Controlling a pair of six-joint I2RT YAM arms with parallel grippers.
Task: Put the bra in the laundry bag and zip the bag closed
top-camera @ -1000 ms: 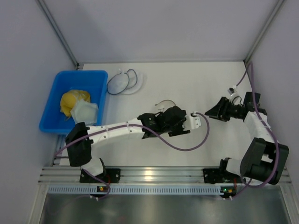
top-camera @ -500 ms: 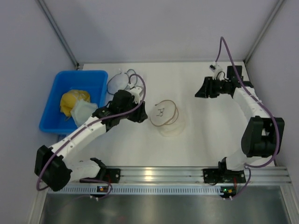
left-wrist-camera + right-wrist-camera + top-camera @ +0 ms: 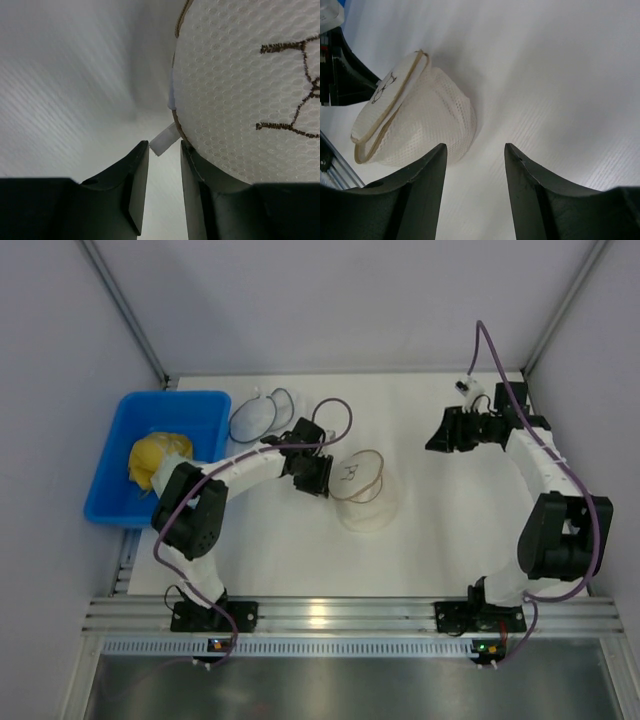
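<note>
Laundry bag point(image 3: 360, 488) bulging at worktop point(image 3: 450, 530) centre. Left hand point(image 3: 165, 150) at its 9 o'clock edge, jaws narrowly apart, white tab point(image 3: 165, 139) between tips. Right hand point(image 3: 475, 147) open, empty, 1 o'clock.

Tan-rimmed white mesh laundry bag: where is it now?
The laundry bag sits centrally in the top view, just right of the left gripper, whose tips flank its white rim tab.

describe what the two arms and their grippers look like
The left arm and right arm both have white links with chunky black joints. A purple cable loops along each. The left gripper and right gripper are matte black, each with two flat-faced, wedge-shaped fingers.
</note>
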